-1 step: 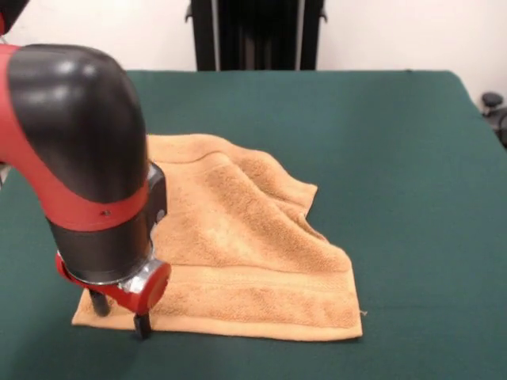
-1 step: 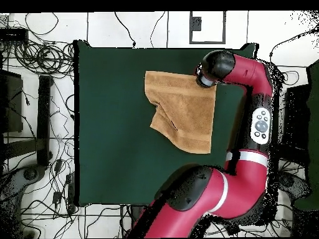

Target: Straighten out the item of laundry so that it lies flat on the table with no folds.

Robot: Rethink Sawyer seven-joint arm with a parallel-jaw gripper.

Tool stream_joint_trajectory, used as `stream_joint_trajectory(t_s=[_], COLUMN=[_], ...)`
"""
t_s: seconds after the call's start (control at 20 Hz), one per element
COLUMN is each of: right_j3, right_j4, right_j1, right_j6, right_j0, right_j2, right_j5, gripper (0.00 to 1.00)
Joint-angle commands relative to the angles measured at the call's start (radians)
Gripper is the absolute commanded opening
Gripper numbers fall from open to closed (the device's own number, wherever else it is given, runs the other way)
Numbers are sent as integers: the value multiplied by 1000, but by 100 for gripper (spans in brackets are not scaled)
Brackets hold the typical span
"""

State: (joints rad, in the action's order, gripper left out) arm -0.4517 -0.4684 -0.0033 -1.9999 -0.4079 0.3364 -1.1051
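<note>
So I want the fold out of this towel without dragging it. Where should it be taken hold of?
Probably at the folded-over corner of the towel, on the side away from the gripper. The flap there lies doubled onto the rest with a raised, creased edge, so a pinch from above, pulled outward over the bare table, should open it.

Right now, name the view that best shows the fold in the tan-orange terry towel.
Front view: the tan-orange terry towel shows its raised doubled flap on the picture's right. Overhead view shows the towel's uneven outline and the fold's crease less clearly, one corner under the gripper.
</note>
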Motion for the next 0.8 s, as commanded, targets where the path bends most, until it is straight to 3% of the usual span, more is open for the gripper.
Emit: stream_joint_trajectory(t_s=[0.05,0.5,0.8], right_j3=[-12,-25,-7], right_j4=[-154,-173,-121], right_j1=[127,122,145], right_j6=[155,131,198], right_j0=[72,85,53], right_j2=[-11,-27,38], right_j5=[315,359,297], gripper=[100,100,100])
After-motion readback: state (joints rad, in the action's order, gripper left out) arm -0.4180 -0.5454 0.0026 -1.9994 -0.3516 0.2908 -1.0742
